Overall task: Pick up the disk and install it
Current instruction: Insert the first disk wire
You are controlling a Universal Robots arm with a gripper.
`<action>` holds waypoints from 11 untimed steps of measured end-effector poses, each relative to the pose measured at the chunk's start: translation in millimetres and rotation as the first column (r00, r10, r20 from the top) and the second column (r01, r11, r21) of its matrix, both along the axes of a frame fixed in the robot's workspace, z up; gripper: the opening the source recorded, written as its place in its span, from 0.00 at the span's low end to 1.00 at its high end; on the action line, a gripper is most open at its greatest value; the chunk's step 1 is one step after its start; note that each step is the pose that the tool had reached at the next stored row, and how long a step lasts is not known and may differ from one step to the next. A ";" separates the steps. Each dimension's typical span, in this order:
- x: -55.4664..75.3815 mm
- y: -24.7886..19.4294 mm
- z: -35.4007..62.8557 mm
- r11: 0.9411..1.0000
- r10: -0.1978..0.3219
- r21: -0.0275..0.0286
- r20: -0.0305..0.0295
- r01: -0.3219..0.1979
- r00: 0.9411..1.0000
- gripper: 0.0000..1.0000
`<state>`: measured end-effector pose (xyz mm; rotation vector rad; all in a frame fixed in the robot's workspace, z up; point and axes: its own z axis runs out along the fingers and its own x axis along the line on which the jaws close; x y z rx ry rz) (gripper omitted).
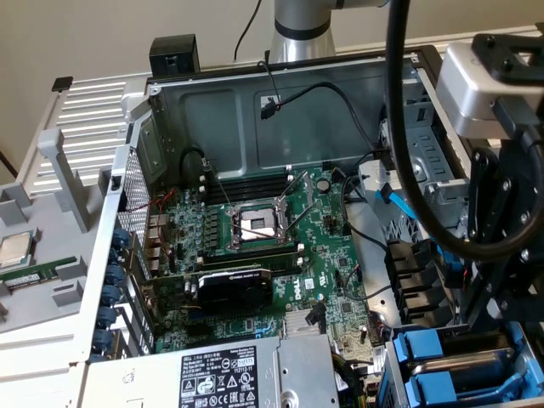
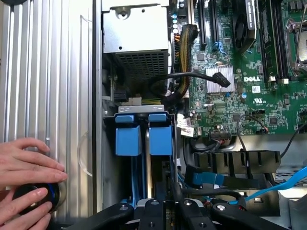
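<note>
1. My pincer (image 2: pixel 165 213) hangs low over the drive bay (image 2: pixel 109 143). Whether it is spread or pressed together, I cannot tell.
2. Just ahead, in line with me, the disk (image 2: pixel 159 136) sits in the bay, just beside another blue carrier (image 2: pixel 128 136).
3. Past the case wall, a person's hands (image 2: pixel 26 160) rest on a black knob (image 2: pixel 29 189) on a ribbed panel (image 2: pixel 43 72).
4. Farther on lie the power supply (image 2: pixel 136 43) and the motherboard (image 2: pixel 240 72).

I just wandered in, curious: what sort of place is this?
Likely a computer-assembly test bench: an open grey metal computer case bares its green circuit board, with two blue plastic drive carriers slotted beside it.
</note>
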<state>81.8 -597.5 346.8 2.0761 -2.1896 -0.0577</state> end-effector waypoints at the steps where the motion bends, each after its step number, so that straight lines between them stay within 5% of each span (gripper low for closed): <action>1: -0.7 0.1 -0.1 1.000 0.000 0.000 0.002 0.000 1.000 0.17; 11: -3.1 3.2 -0.6 1.000 0.000 0.000 0.007 0.000 1.000 0.17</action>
